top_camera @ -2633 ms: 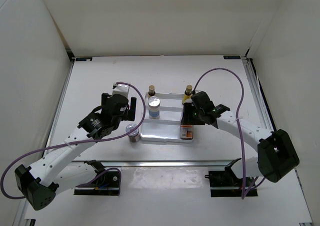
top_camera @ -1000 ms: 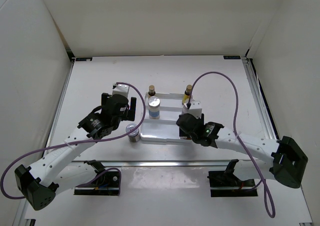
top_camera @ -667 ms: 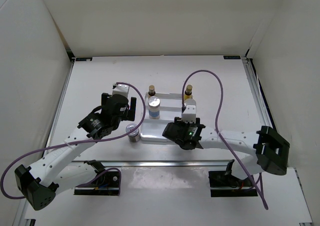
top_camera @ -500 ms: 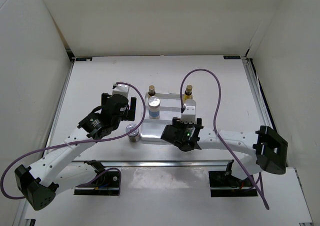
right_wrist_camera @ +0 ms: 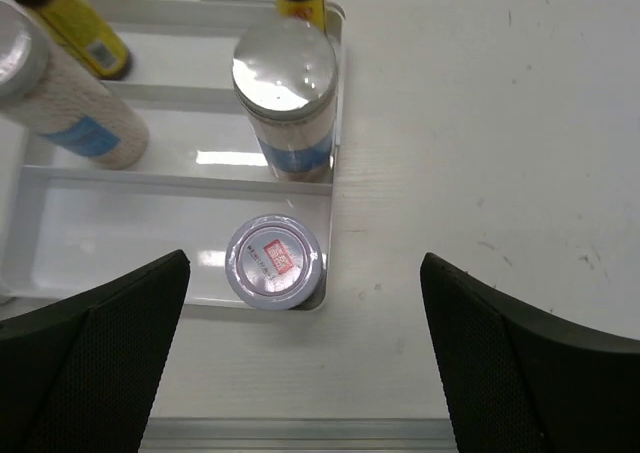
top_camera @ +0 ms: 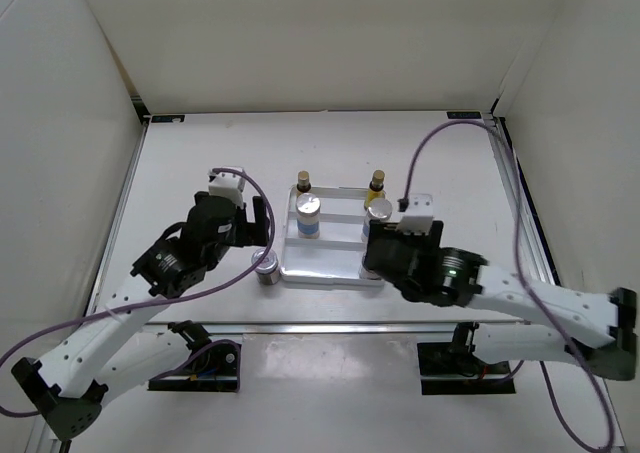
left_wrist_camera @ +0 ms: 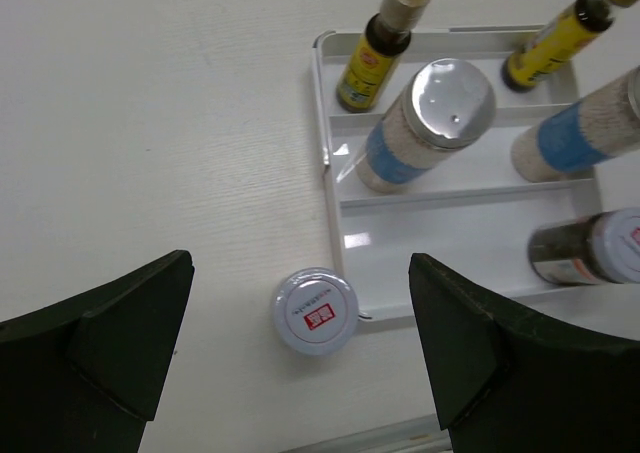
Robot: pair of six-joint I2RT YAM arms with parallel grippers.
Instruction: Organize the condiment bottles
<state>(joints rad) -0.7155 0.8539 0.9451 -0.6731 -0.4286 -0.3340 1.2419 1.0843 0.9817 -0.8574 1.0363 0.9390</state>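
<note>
Main risk as I see it: the loose short bottle point(left_wrist_camera: 315, 312) stands on the counter point(left_wrist_camera: 150, 123) outside the tray point(left_wrist_camera: 324, 153), at its 8 o'clock corner. It's so near the rim I can't tell if they touch. If I bring the left jaws down w/o an offset, the tray-side finger prob lands on the rim. That would shove the tray and maybe tip the left white bottle point(left_wrist_camera: 425, 123) at 1 o'clock. An off-centre pinch on the round lid could also squirt it out. Left jaws: spread wide over that bottle, holding and touching nothing. Right jaws: also spread wide, empty, above the second short bottle point(right_wrist_camera: 274, 263), which is upright in the tray's front slot at the 5 o'clock corner. A skewed exit could clip the right white bottle point(right_wrist_camera: 288, 98) at 12. The amber bottles point(left_wrist_camera: 385, 43) are in the back row.
</note>
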